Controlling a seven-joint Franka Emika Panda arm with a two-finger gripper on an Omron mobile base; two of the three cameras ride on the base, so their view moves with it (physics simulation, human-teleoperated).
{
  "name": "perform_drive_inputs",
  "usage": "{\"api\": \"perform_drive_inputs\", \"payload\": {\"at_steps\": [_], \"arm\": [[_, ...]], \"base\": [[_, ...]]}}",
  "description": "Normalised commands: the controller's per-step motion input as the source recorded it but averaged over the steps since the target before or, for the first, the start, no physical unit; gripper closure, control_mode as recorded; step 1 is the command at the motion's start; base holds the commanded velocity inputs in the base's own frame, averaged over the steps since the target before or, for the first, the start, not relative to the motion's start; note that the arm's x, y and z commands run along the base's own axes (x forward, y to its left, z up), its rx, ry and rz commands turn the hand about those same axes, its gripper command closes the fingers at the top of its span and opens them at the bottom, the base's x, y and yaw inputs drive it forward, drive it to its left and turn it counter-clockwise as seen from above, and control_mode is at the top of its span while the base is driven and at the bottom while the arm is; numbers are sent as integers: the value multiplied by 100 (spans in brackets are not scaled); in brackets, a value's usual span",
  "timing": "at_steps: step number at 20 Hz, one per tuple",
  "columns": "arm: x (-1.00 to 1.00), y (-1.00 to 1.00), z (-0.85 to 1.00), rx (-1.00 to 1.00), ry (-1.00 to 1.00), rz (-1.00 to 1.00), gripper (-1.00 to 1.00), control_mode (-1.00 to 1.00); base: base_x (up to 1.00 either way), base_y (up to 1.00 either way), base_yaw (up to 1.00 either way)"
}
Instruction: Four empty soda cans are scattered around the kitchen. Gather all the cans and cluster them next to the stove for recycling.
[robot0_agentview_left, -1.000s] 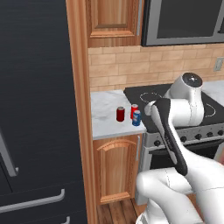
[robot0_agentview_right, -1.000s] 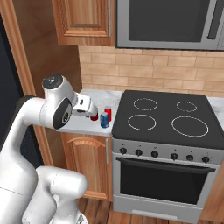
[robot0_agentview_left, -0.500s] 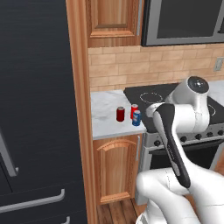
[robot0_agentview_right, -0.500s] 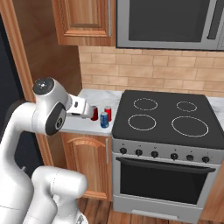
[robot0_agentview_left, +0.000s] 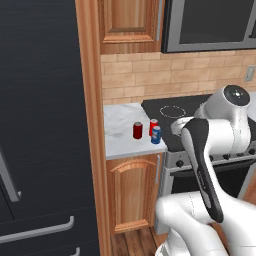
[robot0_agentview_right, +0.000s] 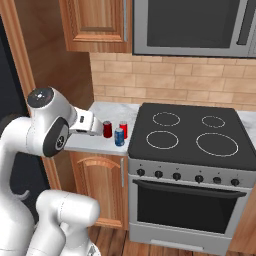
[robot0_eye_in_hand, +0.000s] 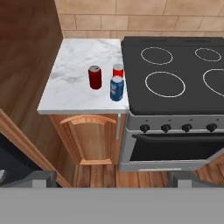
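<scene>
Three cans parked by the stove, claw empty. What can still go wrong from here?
1. The red can, second red can and blue can stand packed close; placing another there may topple one.
2. The blue can sits near the counter's front edge, so a nudge might drop it.
3. Only three cans are visible; the fourth may take searching.

We see three soda cans (robot0_eye_in_hand: 107, 81) clustered on the counter (robot0_eye_in_hand: 70, 87), near its edge against the stove (robot0_eye_in_hand: 175, 74), which sits to the right. One can stands left of the other two; those two sit one behind the other, just beside the stove. Cabinet door (robot0_eye_in_hand: 89, 138) below the counter, microwave (robot0_agentview_right: 195, 25) above the stove.
</scene>
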Motion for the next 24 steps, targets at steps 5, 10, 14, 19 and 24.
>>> {"api": "perform_drive_inputs", "payload": {"at_steps": [5,10,14,19,24], "arm": [[-29,0,16,0,0,0,-100,-100],[0,0,0,0,0,0,-100,100],[0,0,0,0,0,0,-100,100],[0,0,0,0,0,0,-100,100],[0,0,0,0,0,0,-100,100]], "base": [[0,0,0],[-44,-1,0],[-90,-18,-1],[-69,-33,-10],[-5,-80,-13]]}}
